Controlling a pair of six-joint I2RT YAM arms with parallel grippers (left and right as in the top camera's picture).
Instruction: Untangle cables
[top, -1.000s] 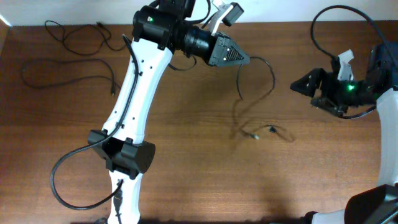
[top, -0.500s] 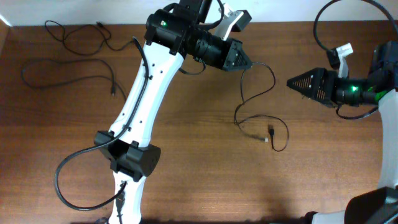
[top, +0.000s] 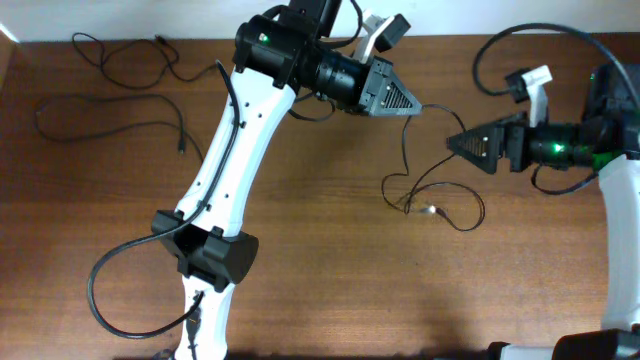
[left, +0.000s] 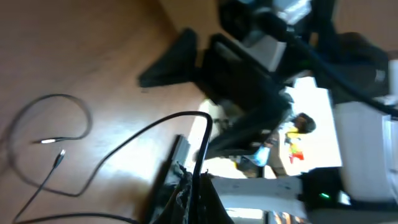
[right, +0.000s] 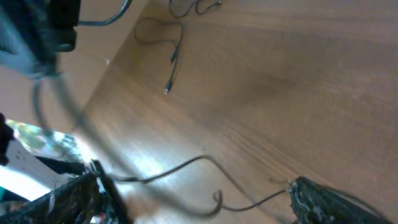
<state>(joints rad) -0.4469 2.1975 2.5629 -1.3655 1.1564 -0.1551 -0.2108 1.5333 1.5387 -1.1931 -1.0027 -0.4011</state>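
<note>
We read this step as drawing out the middle cable (top: 403, 145), which hangs from the left gripper (top: 400, 97) down to a loose loop on the table (top: 300, 260); the other two cables (top: 178, 138) lie well apart at the far left. The left fingers look pinched on the cord (the wrist view shows it running into them), while the right gripper (top: 462, 146) stands spread wide with a strand crossing between its fingers, unclamped. We would close the right on that strand near the loop, then part the arms slowly, watching that the crossing opens rather than tightens
</note>
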